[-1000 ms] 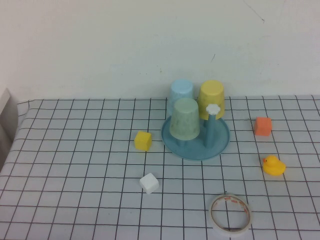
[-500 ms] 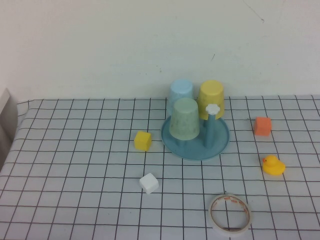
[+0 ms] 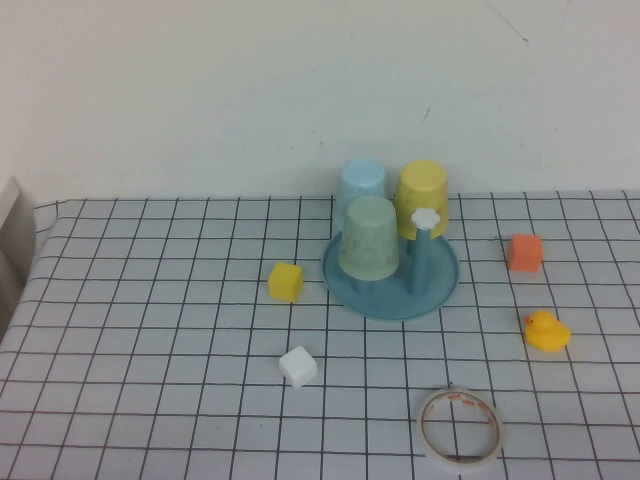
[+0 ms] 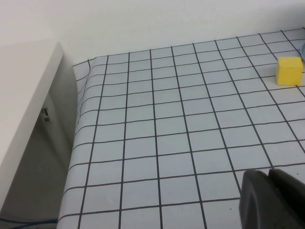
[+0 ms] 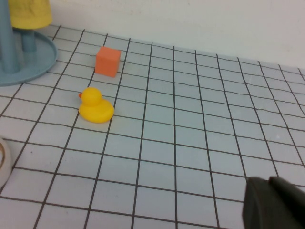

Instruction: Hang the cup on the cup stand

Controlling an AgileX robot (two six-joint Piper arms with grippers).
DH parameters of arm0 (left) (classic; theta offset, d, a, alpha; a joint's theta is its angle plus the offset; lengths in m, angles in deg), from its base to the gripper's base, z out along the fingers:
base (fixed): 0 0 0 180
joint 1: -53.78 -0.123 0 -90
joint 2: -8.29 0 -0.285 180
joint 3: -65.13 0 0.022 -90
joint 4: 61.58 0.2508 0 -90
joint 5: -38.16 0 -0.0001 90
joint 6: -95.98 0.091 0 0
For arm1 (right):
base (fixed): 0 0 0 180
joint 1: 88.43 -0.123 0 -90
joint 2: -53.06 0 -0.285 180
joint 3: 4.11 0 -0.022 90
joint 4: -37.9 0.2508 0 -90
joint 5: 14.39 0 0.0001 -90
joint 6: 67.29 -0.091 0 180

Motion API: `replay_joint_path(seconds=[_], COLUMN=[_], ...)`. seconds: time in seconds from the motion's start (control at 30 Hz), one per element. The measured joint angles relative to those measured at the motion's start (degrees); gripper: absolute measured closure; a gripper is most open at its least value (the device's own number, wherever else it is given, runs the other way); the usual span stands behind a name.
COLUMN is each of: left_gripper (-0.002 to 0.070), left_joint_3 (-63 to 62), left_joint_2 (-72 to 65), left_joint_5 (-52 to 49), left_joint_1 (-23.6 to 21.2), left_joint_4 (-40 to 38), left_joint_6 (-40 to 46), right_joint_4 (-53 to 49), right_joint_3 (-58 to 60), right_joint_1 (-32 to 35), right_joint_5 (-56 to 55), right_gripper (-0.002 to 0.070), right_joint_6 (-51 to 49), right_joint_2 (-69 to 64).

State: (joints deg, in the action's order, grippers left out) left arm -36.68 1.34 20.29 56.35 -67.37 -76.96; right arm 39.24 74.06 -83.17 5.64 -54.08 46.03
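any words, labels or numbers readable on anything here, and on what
None can be read.
Tape roll: reddish marks on the inner ring, too blurred to read.
Mint-green cup on the cup stand: faint speckles, no text.
Yellow cup, light blue cup, duck, blocks: plain.
Left gripper and right gripper, both shut: unmarked.
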Motion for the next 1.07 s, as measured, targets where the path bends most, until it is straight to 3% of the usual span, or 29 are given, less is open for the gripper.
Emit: replay_joint_path(seconds=[1.07], left_gripper=[0.0676], left_joint_3=[0.00], left_joint_2=[0.00], left_joint_5=[-0.15], left_joint_1=[0.00], left_joint_4=[0.00], left_joint_6=[0.00], right_joint_4=[-0.78], right_joint_3=[0.00], right_joint_1=[2.32], right_joint_5=[0.00], right_gripper=[0.0678], right_joint_6=[-0.26], right_joint_2=[0.00])
